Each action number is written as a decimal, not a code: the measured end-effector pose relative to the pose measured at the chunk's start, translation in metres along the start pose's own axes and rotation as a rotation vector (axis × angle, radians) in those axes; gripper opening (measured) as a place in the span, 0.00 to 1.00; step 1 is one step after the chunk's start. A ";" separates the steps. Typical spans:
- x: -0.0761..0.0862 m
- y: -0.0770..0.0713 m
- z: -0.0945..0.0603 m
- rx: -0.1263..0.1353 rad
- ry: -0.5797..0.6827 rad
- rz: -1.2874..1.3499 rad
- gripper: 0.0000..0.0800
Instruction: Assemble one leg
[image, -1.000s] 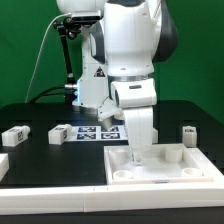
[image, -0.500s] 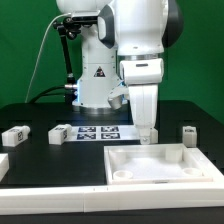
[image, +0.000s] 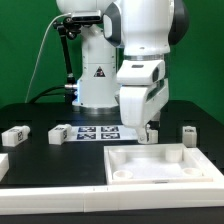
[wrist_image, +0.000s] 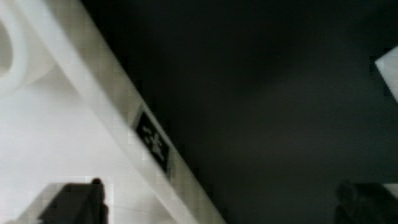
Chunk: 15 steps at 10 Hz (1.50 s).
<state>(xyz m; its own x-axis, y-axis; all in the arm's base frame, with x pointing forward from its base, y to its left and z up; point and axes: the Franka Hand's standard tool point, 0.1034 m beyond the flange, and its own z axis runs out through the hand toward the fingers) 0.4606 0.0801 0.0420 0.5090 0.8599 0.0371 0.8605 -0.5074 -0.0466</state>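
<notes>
Four small white legs with black-and-white tags lie on the black table: one (image: 61, 132) and another (image: 15, 135) at the exterior view's left, one (image: 187, 132) at its right, one by my gripper. My gripper (image: 148, 132) hangs low just behind the far rim of the large white tray (image: 160, 168), right beside a leg. In the wrist view my gripper (wrist_image: 217, 205) is open and empty, its dark fingertips (wrist_image: 71, 204) wide apart. One fingertip is over the tray's inside, the other over bare black table. A white part shows at the right edge of the wrist view.
The marker board (image: 100, 131) lies on the table behind the tray, to the left of my gripper in the exterior view. A white part (image: 3, 164) shows at the exterior view's left edge. The robot's base (image: 95, 85) stands behind the marker board.
My gripper has risen out of the tray and moved back past its far rim, with the wrist turned. The legs and tray have not moved.
</notes>
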 end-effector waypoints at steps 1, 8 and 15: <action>-0.001 -0.001 0.001 0.003 0.000 0.056 0.81; 0.054 -0.070 0.005 0.049 0.027 1.023 0.81; 0.061 -0.087 0.008 0.082 0.012 1.265 0.81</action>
<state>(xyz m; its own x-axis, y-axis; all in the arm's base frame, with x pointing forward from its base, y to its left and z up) 0.4171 0.1771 0.0398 0.9725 -0.2223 -0.0699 -0.2294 -0.9662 -0.1173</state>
